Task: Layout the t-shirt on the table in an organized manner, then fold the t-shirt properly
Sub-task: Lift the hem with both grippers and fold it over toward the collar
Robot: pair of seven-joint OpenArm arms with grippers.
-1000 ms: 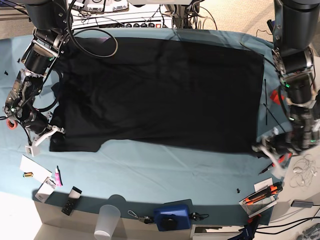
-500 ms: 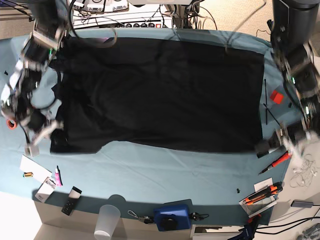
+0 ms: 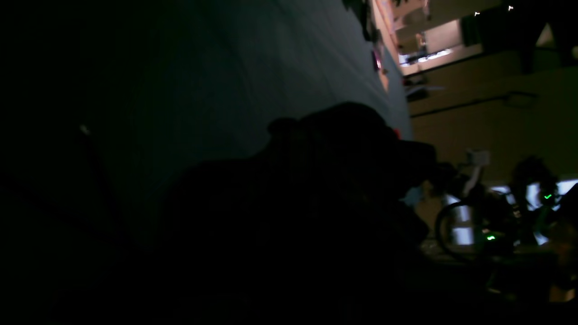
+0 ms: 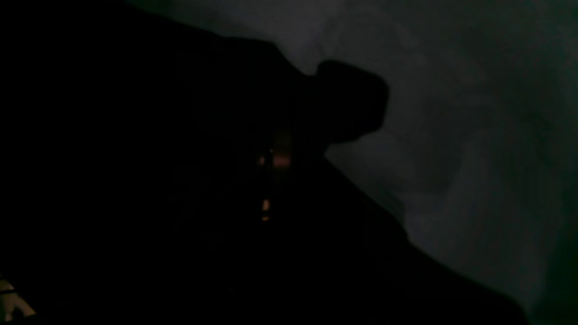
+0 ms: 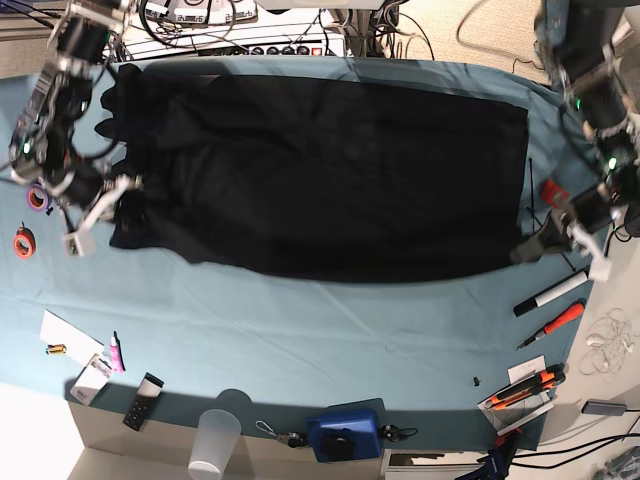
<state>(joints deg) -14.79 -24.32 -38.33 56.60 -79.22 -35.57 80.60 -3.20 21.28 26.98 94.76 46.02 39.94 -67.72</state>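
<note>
Since the frame one second back, both arms have drawn toward the far side of the table; the near hem of the large black soft-fabric t-shirt (image 5: 330,170) has lifted off and travelled with them, baring more cloth in front.

Right gripper (image 5: 118,192), at the base view's left: jaws together, pinching the shirt's near-left corner. Its wrist view is almost black; dark fabric fills much of the frame, and the grip itself cannot be made out there.

Left gripper (image 5: 548,238), at the base view's right: jaws together, clamped on the shirt's near-right corner. Its wrist view shows a dark bunch of fabric (image 3: 316,180) in front of the lens.

Shirt's long axis runs left to right across the wide table covered with teal-blue cloth (image 5: 300,340). Far edge lies along the table's far side. Near edge sags in a shallow curve between the two grippers. No print visible.
</note>
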